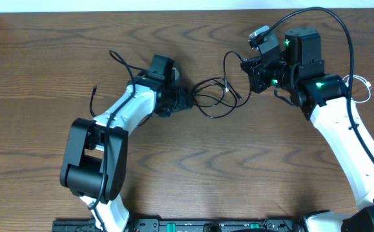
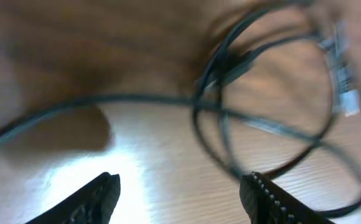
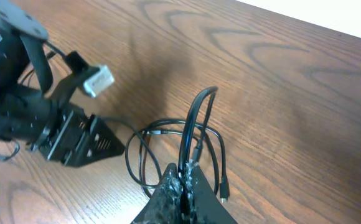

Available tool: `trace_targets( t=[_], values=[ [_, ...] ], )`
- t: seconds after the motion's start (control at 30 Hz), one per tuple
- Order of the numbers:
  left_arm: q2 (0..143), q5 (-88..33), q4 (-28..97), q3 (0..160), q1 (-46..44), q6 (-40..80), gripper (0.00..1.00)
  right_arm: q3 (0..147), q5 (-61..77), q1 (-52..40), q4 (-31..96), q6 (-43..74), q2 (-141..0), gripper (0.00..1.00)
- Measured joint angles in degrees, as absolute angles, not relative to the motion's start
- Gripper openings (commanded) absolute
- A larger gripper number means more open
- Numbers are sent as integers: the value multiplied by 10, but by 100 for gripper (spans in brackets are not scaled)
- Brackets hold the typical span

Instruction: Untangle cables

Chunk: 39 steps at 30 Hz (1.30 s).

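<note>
step: likely separating the cables (image 1: 213, 96), tangled at the middle of the bench (image 1: 174, 167) | right gripper (image 3: 183, 186): jaws closed on a black cable (image 3: 196, 118) | left gripper (image 2: 180, 190): jaws apart, empty, beside the loops | next: another strand must be gripped and drawn left

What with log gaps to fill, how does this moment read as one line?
left gripper: open, by tangle | right gripper: shut on black cable | tangle: mostly on table

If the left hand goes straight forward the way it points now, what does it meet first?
Most likely the black cable loops lying on the table just ahead of the left hand, which is open. The view is blurred, so depth is uncertain.
</note>
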<state>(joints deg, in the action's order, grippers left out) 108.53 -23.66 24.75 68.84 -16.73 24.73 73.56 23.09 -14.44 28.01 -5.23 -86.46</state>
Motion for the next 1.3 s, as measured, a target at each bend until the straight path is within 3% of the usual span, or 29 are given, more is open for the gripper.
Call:
trace_targets(
  t=[0.3, 0.63, 1.07, 1.13, 1.23, 1.3],
  values=[
    [1082, -258, 130, 691, -155, 321, 65, 736, 231, -144, 280, -52, -865, 1],
    [1083, -185, 117, 691, -215, 409, 60, 736, 231, -144, 280, -52, -865, 1],
    [1134, -165, 114, 691, -221, 434, 58, 736, 231, -144, 283, -52, -865, 1],
    [1134, -165, 114, 691, -221, 435, 52, 736, 231, -144, 283, -52, -865, 1],
    [1134, -160, 116, 691, -221, 434, 20, 736, 231, -144, 284, -52, -865, 1],
    [1134, -150, 121, 691, -221, 437, 8, 736, 231, -144, 285, -52, -865, 1]
  ],
)
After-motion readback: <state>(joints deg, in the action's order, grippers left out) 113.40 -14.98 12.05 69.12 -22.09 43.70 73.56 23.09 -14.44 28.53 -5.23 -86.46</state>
